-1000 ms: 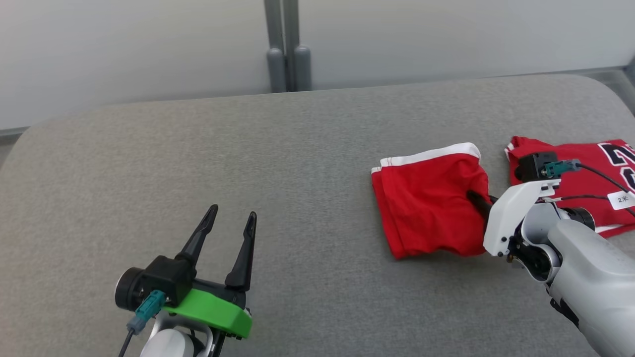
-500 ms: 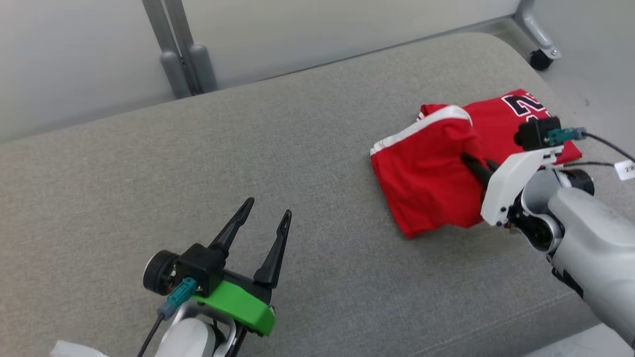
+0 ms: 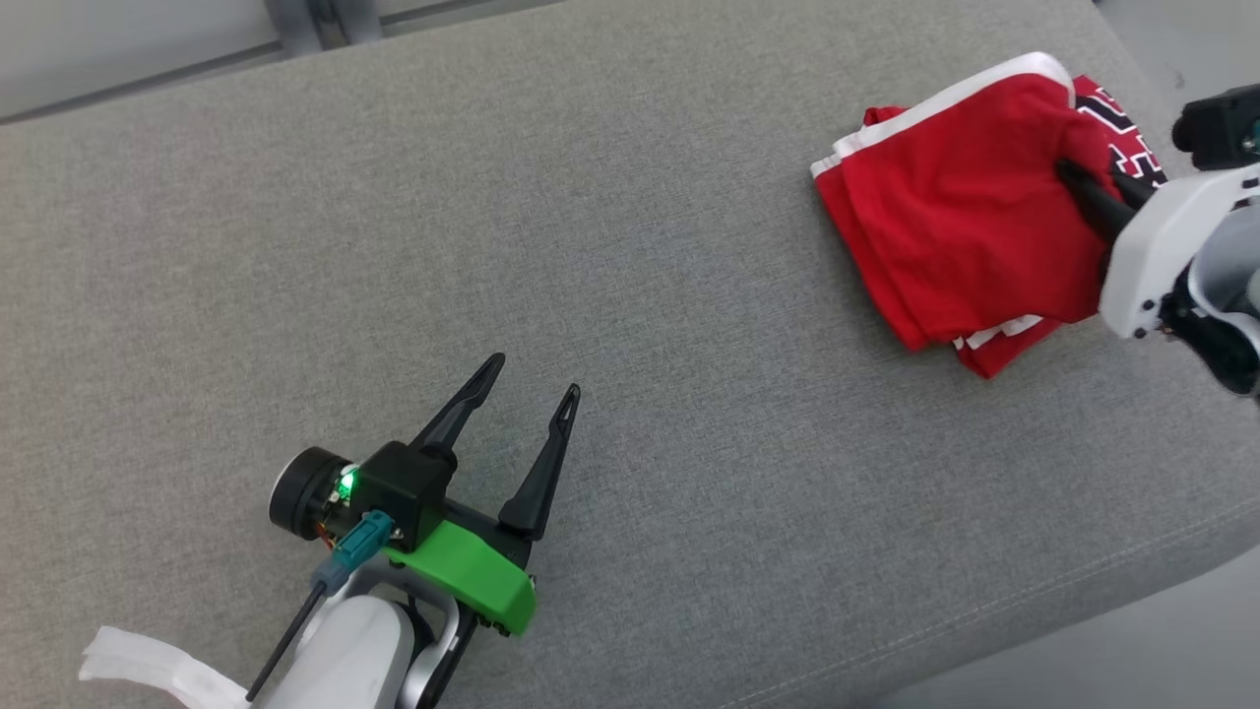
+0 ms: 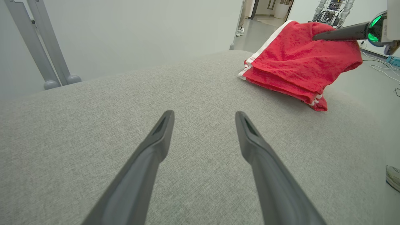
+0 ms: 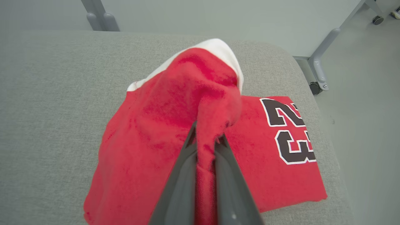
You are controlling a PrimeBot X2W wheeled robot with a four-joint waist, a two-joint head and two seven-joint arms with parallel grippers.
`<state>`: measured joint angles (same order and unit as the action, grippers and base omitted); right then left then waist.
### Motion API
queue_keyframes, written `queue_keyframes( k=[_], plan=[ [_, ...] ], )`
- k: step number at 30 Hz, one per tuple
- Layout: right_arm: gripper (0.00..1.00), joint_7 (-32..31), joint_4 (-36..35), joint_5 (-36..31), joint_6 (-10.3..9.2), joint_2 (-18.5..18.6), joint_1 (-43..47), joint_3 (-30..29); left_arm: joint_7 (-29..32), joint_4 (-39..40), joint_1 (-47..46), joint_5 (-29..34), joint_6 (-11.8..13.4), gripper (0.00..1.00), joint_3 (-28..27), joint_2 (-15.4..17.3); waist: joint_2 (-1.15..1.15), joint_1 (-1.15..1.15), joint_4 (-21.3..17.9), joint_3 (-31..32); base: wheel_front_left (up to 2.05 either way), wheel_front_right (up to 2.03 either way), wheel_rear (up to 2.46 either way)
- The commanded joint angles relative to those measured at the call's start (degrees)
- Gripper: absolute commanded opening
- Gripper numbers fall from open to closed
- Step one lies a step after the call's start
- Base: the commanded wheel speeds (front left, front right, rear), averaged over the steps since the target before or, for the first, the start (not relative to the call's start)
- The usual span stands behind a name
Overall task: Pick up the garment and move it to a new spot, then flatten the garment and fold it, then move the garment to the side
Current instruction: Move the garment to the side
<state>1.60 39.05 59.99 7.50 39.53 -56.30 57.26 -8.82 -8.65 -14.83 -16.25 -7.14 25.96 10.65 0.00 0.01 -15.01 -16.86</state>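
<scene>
The right tool (image 5: 207, 137) is clenched on a bunched ridge of the red garment (image 3: 945, 226), its two dark fingers (image 5: 179, 187) pressed close with cloth squeezed between them. The fabric rises to a peak at the grip, with the white band at the top. The rest of the piece drapes down onto the grey worktop (image 3: 630, 295). A second ago the garment sat clear of the red jersey (image 5: 275, 178), with bare grey between them. Now it lies partly over the jersey, near the worktop's right end, and layered hems with white stripes show under its low corner. The head camera has swung in that time, so the whole scene sits differently in its view. The left tool (image 3: 535, 376) is well apart from the garment, low over bare worktop. It is released and holds nothing, its jaws as wide as before, and a green light (image 3: 345, 483) on its housing now shows that did not show earlier. The jersey carries "23" in black figures edged in white, readable in the right wrist view. In the head view only part of those figures shows past the lifted cloth.
</scene>
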Motion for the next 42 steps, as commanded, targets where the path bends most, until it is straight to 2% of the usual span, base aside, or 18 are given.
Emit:
queue_keyframes(
  k=[1,6,9,13,14,16,17,21,24,31,38,42],
  plan=[
    [0.00,-0.2,0.3,0.7,-0.03,1.4,-0.5,1.0,0.1,0.3,-0.8,0.7,-0.2,1.00,0.0,0.7,0.00,-0.01,1.0,-2.7,0.00,0.00,0.00],
    [0.00,0.5,3.4,1.1,-0.05,4.8,-1.3,3.9,0.6,1.0,-1.4,0.6,-0.2,1.00,0.1,1.3,0.00,-0.01,1.1,-3.8,0.00,0.00,0.00],
    [0.00,3.0,8.1,1.1,-0.06,4.4,-2.2,4.0,1.0,1.3,-1.5,0.4,0.0,1.00,0.0,1.6,0.00,-0.01,1.3,-4.2,0.00,0.00,0.00],
    [0.00,6.8,14.3,0.8,-0.06,1.7,-2.7,4.0,1.2,1.3,-1.7,0.0,0.2,1.00,-0.2,2.0,0.00,-0.01,1.7,-4.2,0.00,0.00,0.00],
    [0.09,7.4,15.5,1.0,-0.06,1.2,-2.8,4.0,1.3,1.3,-1.7,0.0,0.3,1.00,-0.2,2.1,0.00,-0.01,1.8,-4.2,0.00,0.00,0.00],
    [0.49,7.8,18.5,1.5,-0.06,0.0,-2.7,4.0,1.4,1.5,-1.7,-0.2,0.6,1.00,-0.5,2.4,0.00,-0.01,2.1,-4.1,0.00,0.00,0.00],
    [1.00,7.9,20.0,1.5,-0.06,-0.6,-2.5,4.1,1.3,1.6,-1.7,-0.4,0.7,1.00,-0.6,2.4,0.00,-0.01,2.3,-4.0,0.00,0.00,0.00],
    [1.00,8.4,23.5,2.1,-0.06,-2.3,-1.8,4.4,0.9,1.7,-1.2,-0.8,1.3,1.00,-1.3,2.8,0.00,-0.01,2.9,-3.1,0.00,0.00,0.00],
    [1.00,10.4,23.8,2.2,-0.06,-2.2,-1.8,4.4,0.0,1.3,-0.3,-1.5,1.8,1.00,-2.2,3.1,0.00,-0.01,3.4,-1.4,0.00,0.00,0.00],
    [1.00,13.6,17.4,1.4,-0.06,-1.3,0.3,2.4,-3.0,-0.4,3.4,-4.2,4.0,1.00,-5.4,3.3,0.00,-0.01,4.5,7.3,0.00,0.00,0.00],
    [1.00,13.6,5.2,-4.5,-0.06,-1.7,6.3,-8.0,-4.2,-0.9,8.5,-7.9,6.6,1.00,-10.4,4.2,0.00,-0.01,4.6,16.4,0.00,0.00,0.00],
    [1.00,13.6,-1.4,-8.5,-0.06,-2.5,12.7,-15.5,-4.6,0.6,10.4,-9.7,8.0,1.00,-13.0,4.7,0.00,-0.01,5.0,18.6,0.00,0.00,0.00]
  ],
)
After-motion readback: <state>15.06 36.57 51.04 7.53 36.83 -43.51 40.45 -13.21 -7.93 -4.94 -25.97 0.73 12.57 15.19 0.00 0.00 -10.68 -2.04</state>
